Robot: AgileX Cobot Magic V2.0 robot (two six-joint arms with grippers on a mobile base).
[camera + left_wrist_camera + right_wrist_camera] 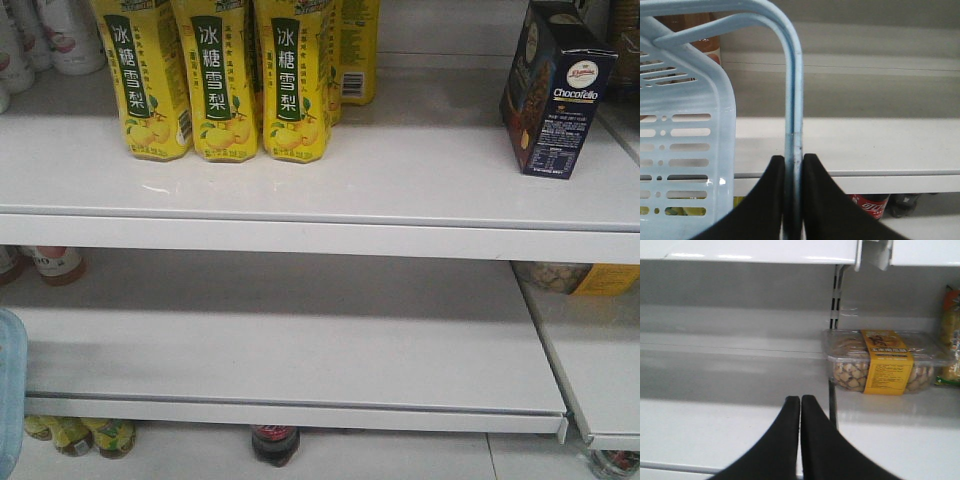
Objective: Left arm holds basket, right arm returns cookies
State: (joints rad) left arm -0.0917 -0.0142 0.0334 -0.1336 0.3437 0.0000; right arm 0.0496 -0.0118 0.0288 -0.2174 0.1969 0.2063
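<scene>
Left wrist view had my left gripper (793,167) clenched on the basket (687,135) handle, the basket at nine o'clock. My right gripper (800,407) was pressed closed, holding nothing. One cookies box (556,90) stood on the upper shelf (400,185) at two o'clock, three yellow cartons (225,80) at eleven.
</scene>
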